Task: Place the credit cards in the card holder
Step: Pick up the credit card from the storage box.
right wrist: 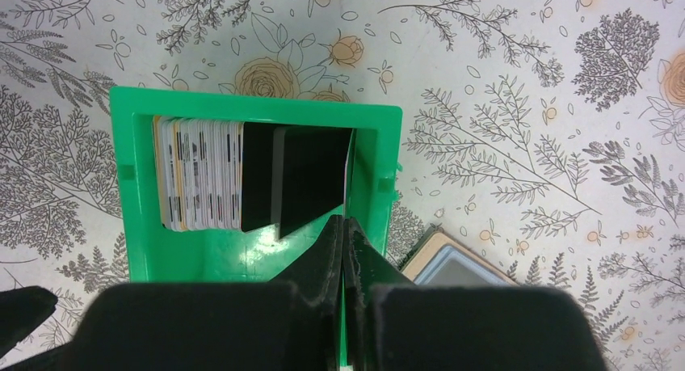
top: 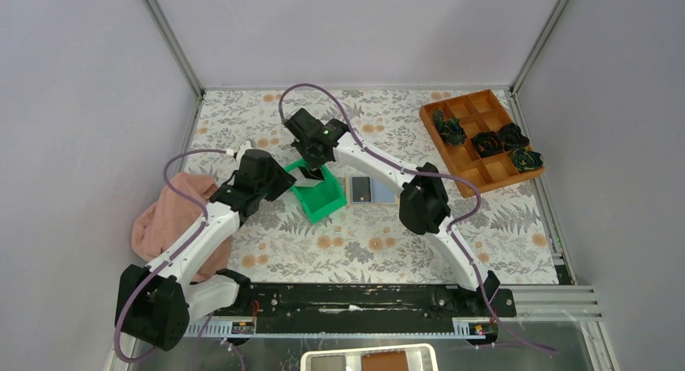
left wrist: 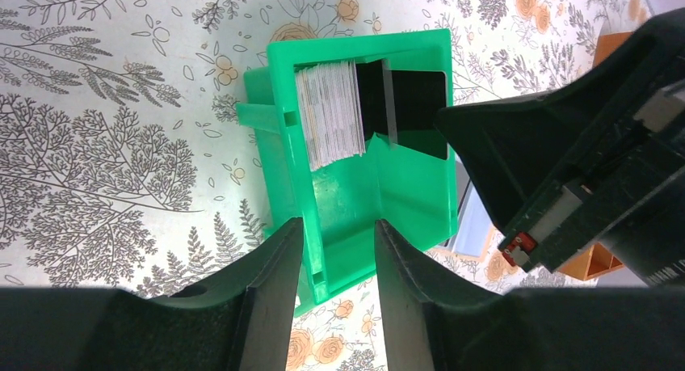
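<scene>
From above, the green tray sits on the floral worktop about midway between the left and right edges. The card holder lies open just beside the tray, on the side toward the right edge, blue-grey face up. The left tool is at the tray's left side and the right tool hangs over the tray. A compartment box with dark rosettes fills the far right corner. A pink cloth lies bunched by the left edge.

In the left wrist view, the left tool is parted moderately, its fingers held clear of the tray. The credit cards stand on edge inside the tray, pale ones first and dark ones behind.

In the right wrist view, the right tool is drawn narrow, its tips clamped on an edge-on card by the tray's right wall. A corner of the card holder shows beyond that wall.
</scene>
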